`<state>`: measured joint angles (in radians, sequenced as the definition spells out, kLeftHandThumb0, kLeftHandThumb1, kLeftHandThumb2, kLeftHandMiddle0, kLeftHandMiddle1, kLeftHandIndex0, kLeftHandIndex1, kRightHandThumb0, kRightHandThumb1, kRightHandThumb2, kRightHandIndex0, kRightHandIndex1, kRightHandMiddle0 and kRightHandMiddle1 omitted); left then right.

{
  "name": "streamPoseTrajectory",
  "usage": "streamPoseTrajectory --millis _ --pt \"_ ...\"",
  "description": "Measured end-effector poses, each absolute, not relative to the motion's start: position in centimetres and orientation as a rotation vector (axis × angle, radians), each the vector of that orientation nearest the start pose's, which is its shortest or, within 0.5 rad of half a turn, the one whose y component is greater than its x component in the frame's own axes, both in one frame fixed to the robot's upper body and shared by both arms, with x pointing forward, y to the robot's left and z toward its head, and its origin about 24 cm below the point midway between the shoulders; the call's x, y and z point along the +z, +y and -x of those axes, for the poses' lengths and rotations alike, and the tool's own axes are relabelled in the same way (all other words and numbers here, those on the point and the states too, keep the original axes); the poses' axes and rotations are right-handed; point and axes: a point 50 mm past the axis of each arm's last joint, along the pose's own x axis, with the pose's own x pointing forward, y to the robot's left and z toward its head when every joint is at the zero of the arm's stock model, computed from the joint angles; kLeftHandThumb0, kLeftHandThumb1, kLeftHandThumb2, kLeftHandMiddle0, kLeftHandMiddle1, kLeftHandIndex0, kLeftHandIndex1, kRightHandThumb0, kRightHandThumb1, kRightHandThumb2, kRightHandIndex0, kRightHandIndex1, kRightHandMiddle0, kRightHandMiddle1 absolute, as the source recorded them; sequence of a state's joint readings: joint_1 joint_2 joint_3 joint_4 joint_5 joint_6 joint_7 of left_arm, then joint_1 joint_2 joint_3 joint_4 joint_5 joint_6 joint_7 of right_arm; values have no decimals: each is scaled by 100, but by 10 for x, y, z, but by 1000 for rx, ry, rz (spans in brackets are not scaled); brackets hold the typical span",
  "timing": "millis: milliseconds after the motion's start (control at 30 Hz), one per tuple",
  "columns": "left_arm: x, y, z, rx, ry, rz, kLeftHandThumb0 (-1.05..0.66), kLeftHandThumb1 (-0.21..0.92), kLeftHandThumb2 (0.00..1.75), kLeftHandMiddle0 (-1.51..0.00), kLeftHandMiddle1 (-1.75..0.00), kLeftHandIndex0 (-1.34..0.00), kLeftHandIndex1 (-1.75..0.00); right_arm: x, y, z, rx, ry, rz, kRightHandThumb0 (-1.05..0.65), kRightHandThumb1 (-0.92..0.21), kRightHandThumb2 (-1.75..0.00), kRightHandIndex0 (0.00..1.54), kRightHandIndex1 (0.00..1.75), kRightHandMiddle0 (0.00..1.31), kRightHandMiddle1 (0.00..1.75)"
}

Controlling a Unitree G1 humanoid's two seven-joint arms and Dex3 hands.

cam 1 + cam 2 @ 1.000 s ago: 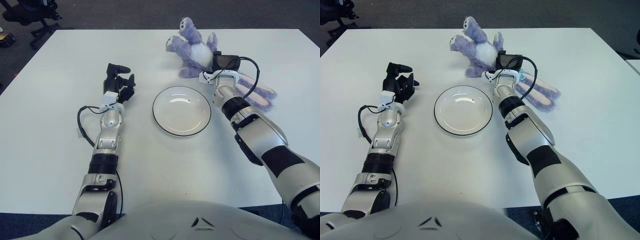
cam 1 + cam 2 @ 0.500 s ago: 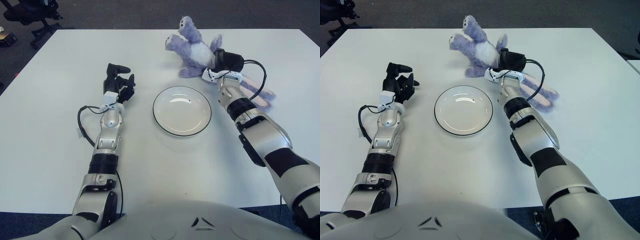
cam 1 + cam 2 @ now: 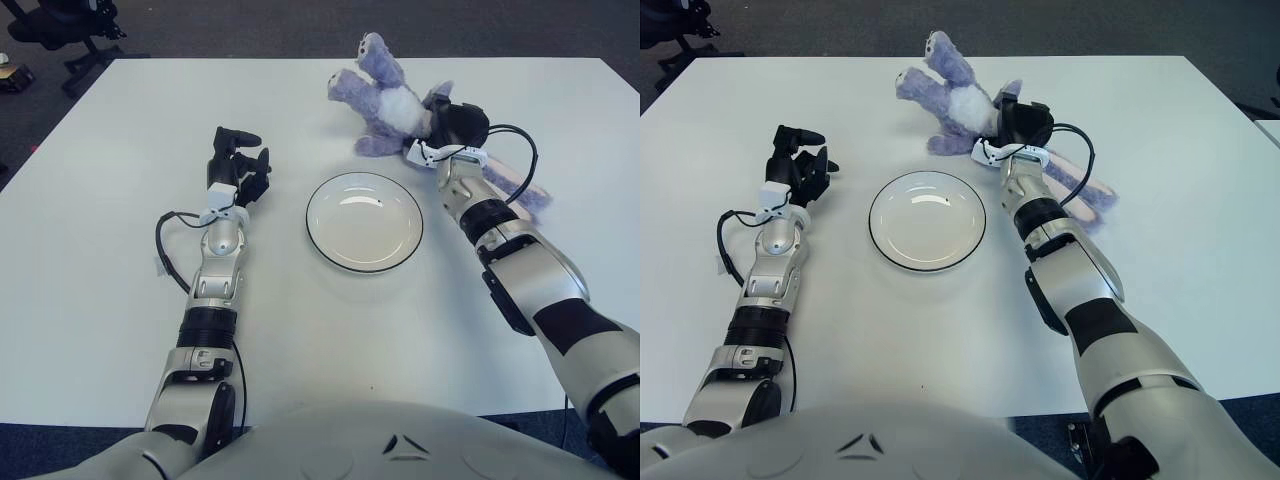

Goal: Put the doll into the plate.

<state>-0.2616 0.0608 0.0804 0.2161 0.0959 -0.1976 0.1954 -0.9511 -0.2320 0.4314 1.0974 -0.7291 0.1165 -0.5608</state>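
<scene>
The doll (image 3: 385, 92) is a purple plush with a white belly. It lies on its back at the far side of the white table, and its long ears (image 3: 520, 188) trail off to the right. My right hand (image 3: 453, 122) sits against the doll's body just right of the belly, at the neck, black fingers curled onto the plush. The plate (image 3: 362, 222), white with a dark rim, stands bare in the middle of the table, in front of and slightly left of the doll. My left hand (image 3: 238, 165) shows left of the plate, fingers up and relaxed, holding nothing.
A black cable (image 3: 522, 150) loops from my right wrist over the doll's ears. The table's far edge (image 3: 300, 58) runs just behind the doll. An office chair base (image 3: 62, 30) stands on the floor beyond the far left corner.
My right hand was already at the doll; it has turned, shifted slightly right and closed on the doll. The doll has shifted slightly away and left. The left arm has not moved.
</scene>
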Motion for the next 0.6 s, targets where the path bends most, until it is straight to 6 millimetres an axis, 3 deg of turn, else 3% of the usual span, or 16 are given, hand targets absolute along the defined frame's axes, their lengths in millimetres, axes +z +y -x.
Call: streamPoseTrajectory --millis 300,600 --pt "81 170 -300 202 -247 -123 -34 92 47 -66 -150 -25 -170 114 -145 -395 -192 -298 1317 10 -88 -31 73 175 56 175" --pt "80 170 -300 202 -244 -123 -34 92 47 -67 -148 -25 -169 130 -151 -393 -150 -436 1273 19 -58 -85 74 175 57 175"
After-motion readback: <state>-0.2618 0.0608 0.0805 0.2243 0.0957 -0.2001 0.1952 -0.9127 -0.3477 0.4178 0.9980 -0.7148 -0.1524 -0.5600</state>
